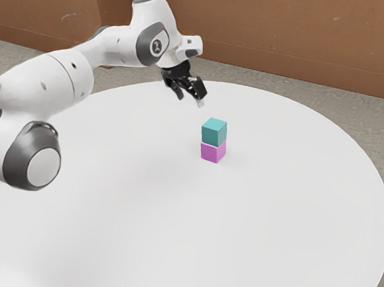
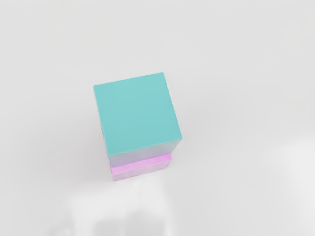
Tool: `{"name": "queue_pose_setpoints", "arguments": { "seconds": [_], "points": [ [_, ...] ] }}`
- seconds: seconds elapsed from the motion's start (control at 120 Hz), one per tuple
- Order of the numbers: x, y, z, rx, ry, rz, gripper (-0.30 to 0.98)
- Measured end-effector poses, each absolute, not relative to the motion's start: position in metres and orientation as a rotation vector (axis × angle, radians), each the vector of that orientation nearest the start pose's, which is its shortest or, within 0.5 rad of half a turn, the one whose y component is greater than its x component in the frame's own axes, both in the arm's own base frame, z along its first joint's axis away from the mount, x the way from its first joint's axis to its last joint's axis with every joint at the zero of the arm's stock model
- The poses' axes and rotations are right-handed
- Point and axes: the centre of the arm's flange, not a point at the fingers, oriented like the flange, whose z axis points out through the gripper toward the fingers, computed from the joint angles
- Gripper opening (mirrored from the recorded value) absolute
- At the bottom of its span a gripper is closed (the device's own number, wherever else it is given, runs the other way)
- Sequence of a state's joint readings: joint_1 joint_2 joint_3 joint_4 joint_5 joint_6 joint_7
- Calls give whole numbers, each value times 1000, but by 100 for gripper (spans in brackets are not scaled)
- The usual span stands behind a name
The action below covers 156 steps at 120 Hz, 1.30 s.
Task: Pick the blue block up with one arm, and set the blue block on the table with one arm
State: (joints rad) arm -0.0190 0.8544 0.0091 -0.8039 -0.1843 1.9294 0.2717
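Your gripper [image 1: 190, 99] is wide, fingers apart, nothing between them. The blue block [image 1: 214, 132] sits on the pink block [image 1: 212, 152], which rests on the table [image 1: 293, 211]. In the exterior view, your gripper is up and left of the blue block, not touching.

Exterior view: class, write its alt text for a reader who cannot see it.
A blue-green block sits on a pink block on a round white table. A white robot arm reaches in from the exterior view's left, its black hand open and touching neither block.
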Motion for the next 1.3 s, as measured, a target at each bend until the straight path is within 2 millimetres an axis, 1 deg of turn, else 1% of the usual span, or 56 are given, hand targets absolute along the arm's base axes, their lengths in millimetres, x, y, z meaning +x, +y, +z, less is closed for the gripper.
{"name": "queue_pose_setpoints", "arguments": {
  "seconds": [0.058, 0.142, 0.183, 0.233, 0.3, 0.4, 0.583, 0.633, 0.708, 0.783, 0.858, 0.975, 1.217, 1.3],
  "points": [
    [799, -42, 431, -3205, 426, -451, 66],
    [800, -59, 410, -3171, 444, -397, 66],
    [800, -65, 403, -3153, 444, -372, 66],
    [799, -68, 398, -3130, 434, -348, 66],
    [799, -65, 395, -3097, 411, -330, 66],
    [806, -61, 379, -3077, 366, -331, 66],
    [815, -55, 383, -3078, 291, -431, 66],
    [817, -51, 379, -3079, 271, -449, 66],
    [820, -56, 367, -3095, 261, -481, 66],
    [823, -60, 361, -3107, 253, -524, 66],
    [826, -56, 356, -3107, 233, -557, 66],
    [828, -52, 357, -3101, 211, -599, 66],
    [831, -52, 358, -3095, 195, -654, 66],
    [832, -51, 352, -3095, 188, -657, 66]
  ]
}}
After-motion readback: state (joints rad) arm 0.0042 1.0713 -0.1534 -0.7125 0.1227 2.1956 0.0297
